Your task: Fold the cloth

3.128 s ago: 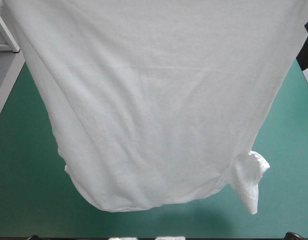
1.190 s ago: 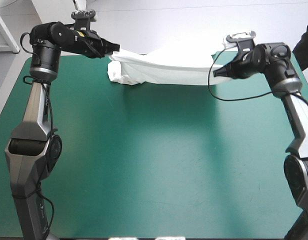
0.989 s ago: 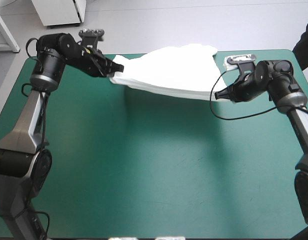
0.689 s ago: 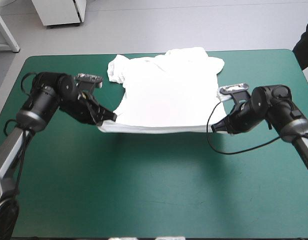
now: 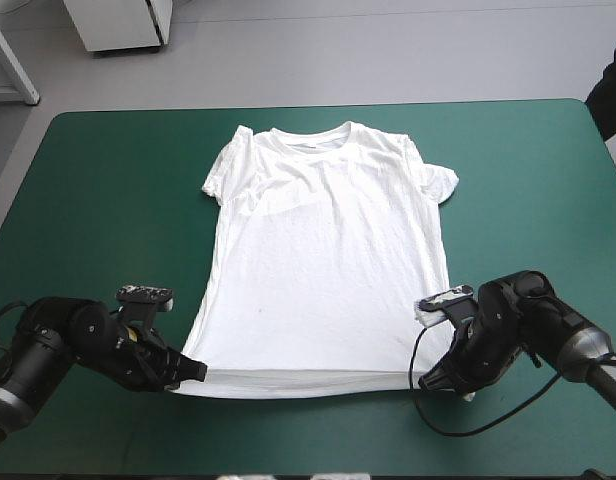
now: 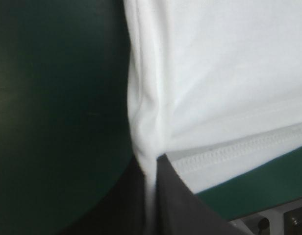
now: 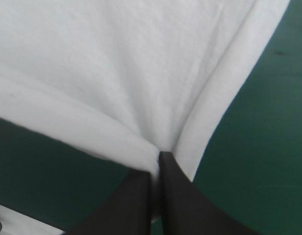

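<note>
left gripper (image 5: 193,370): pinching the T-shirt (image 5: 328,260) at its hem corner. In the wrist view the black fingers (image 6: 178,200) are all but together, with a thin strip of white fabric running between them.
right gripper (image 5: 430,380): same pinch on the opposite hem corner. The fingers (image 7: 183,200) are pressed together on a gathered tuck of fabric, and both are still a little above the cover.
T-shirt: lies spread almost flat near the middle of the table (image 5: 108,200). The collar points at the far edge and the hem at the near edge, stretched between the two grippers.
hem: nearly straight. A slim band along it looks doubled, and stitching shows just beside the left fingers.
step: I judge the spread-out is nearly done and folding has not started; no fold is laid yet.
next move: finish lowering the hem, then probably either carry the hem up toward the collar, or let go and re-grip for a side fold. A hem carry needs both arms to lift together at even height, keeping light tension so the edge stays straight.
sleeves: both are out from the body. The one on the right gripper's side is curled on itself, the other slightly tucked.
wrinkles: creases run across the chest below the collar. They may get trapped in a fold.
around the T-shirt: only teal-green cover on every side; I see no other object on it.
in the way: nothing in the path from hem to collar.
risk: the pinches hold only small corners, so an uneven pull could slip one or skew the hem.
</note>
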Controlling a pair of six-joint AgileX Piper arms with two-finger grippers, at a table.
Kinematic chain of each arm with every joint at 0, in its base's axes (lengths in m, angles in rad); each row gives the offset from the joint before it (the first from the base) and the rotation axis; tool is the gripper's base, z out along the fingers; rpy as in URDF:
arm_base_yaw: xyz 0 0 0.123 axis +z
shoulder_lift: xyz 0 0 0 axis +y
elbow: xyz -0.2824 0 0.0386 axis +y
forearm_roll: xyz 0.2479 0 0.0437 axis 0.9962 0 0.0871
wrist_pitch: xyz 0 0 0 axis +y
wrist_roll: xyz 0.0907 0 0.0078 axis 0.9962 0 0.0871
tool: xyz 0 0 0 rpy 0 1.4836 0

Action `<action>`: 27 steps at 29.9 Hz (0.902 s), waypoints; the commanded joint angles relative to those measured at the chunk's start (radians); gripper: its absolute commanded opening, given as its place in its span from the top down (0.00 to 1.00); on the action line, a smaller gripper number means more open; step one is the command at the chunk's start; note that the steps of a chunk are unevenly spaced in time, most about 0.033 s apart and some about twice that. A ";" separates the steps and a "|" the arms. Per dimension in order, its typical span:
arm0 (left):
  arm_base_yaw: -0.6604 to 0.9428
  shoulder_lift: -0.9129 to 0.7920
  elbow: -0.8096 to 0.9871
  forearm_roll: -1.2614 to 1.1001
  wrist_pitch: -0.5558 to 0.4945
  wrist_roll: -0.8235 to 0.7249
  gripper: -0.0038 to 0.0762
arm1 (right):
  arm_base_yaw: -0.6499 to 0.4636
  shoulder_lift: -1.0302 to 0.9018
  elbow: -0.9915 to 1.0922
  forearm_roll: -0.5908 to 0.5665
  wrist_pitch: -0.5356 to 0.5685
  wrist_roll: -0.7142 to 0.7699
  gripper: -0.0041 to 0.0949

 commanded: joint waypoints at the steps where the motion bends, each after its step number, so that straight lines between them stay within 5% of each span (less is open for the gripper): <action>1: -0.008 -0.048 0.015 -0.049 -0.011 0.004 0.96 | 0.004 -0.060 0.012 0.016 0.006 0.003 0.97; 10: -0.008 -0.048 0.089 -0.148 -0.022 0.117 0.92 | 0.004 -0.073 0.015 0.038 -0.012 0.003 0.93; 19: -0.008 -0.045 0.109 -0.147 -0.086 0.167 0.49 | 0.004 -0.067 0.015 0.070 0.050 -0.005 0.43; 27: -0.006 -0.047 -0.002 -0.091 0.147 0.167 0.39 | 0.004 -0.108 -0.142 0.072 0.135 0.028 0.38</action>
